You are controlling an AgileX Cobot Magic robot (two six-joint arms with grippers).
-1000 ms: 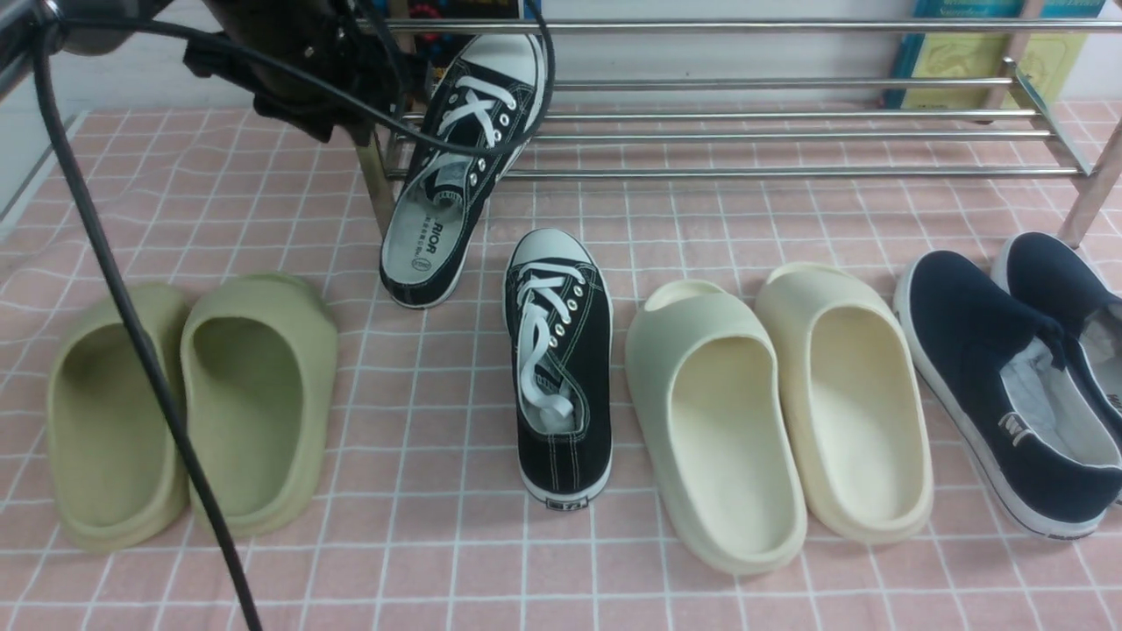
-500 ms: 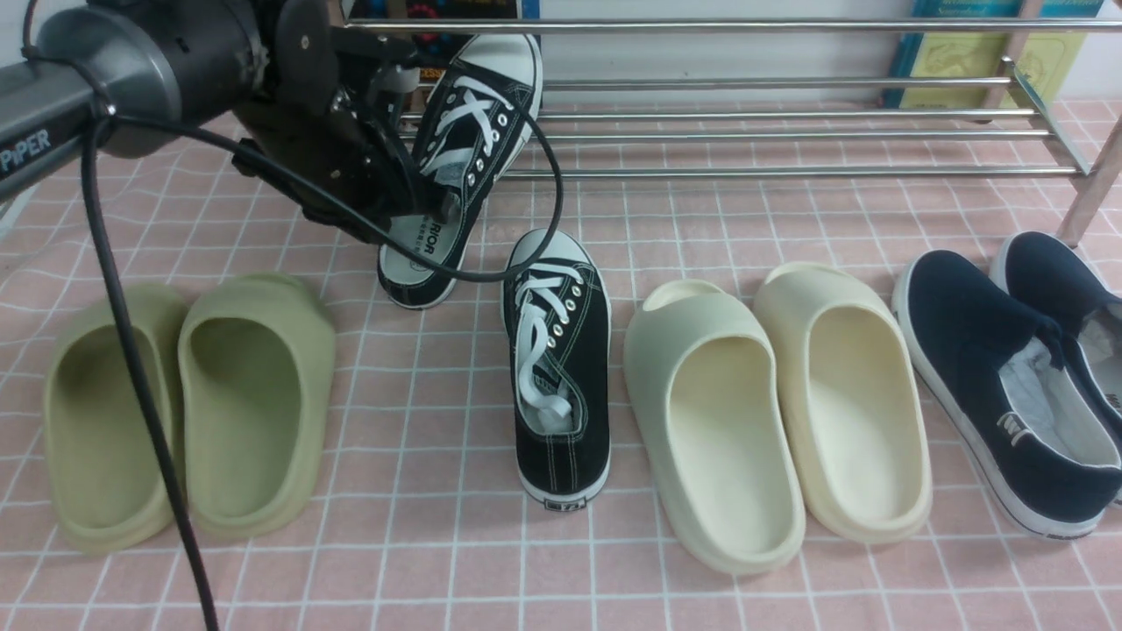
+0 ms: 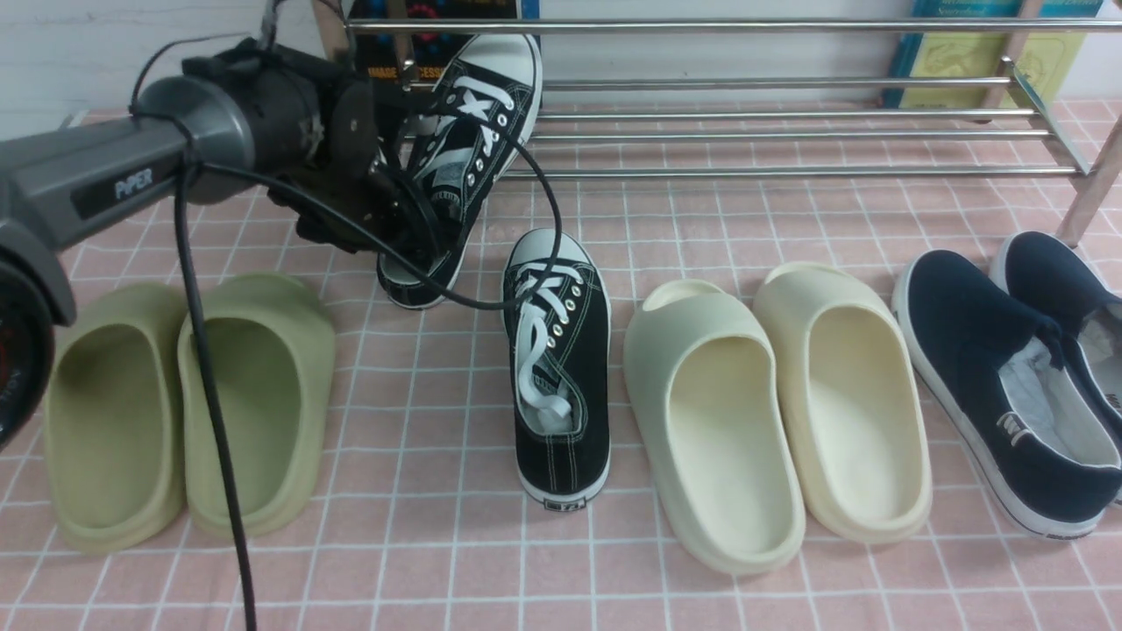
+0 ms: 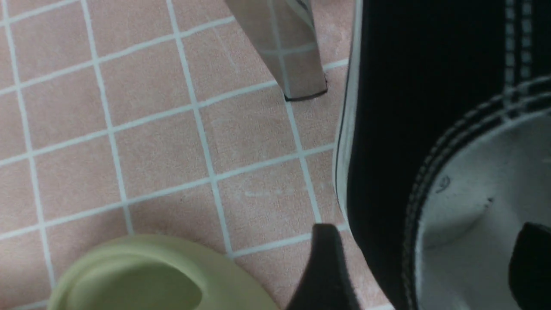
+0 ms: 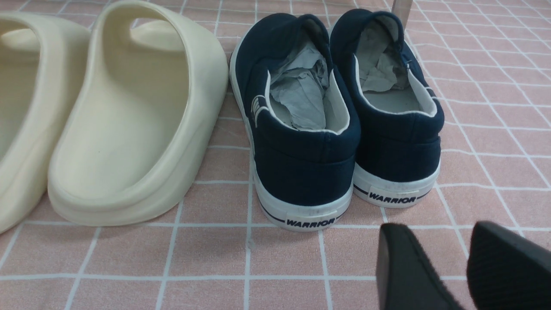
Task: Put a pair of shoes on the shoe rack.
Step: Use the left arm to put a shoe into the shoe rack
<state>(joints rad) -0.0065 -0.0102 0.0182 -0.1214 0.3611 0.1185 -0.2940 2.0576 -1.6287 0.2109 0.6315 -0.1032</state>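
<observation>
First sneaker (image 3: 473, 131): tilted, toe up on the lower bars of the rack (image 3: 789, 136) at its left end, heel down on the pink checked cloth (image 3: 421, 543). Second sneaker (image 3: 561, 456): flat on the cloth in front of the rack, toe toward it, between the olive slides (image 3: 254, 394) and the cream slides (image 3: 710, 421), just clear of the first. Left gripper (image 4: 426, 262) is at the first sneaker's heel, jaws spread wide: one finger (image 4: 323, 267) outside the side wall, the other over the insole, not clamped. Right gripper (image 5: 447, 267) is low over the cloth behind the navy slip-ons (image 3: 990, 377), jaws apart, nothing between them.
</observation>
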